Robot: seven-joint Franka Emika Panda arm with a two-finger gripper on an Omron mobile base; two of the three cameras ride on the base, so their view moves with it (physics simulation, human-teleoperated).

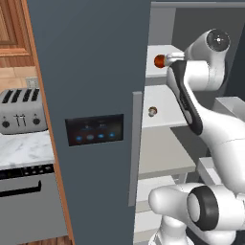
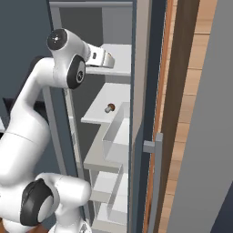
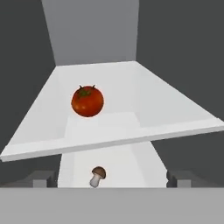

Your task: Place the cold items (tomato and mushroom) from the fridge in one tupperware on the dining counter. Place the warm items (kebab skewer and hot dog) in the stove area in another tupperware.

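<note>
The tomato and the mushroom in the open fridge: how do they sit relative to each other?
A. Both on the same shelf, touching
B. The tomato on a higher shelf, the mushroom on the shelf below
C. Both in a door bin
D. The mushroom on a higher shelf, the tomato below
B: the tomato rests on the upper white shelf, while the mushroom stands on the next shelf down; the left base view shows the same stacking.

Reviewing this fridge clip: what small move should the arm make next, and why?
Probably ease the open gripper forward and left toward the tomato. It sits untouched on the upper white shelf, ahead of the fingertips, with the mushroom on the shelf below.
</note>
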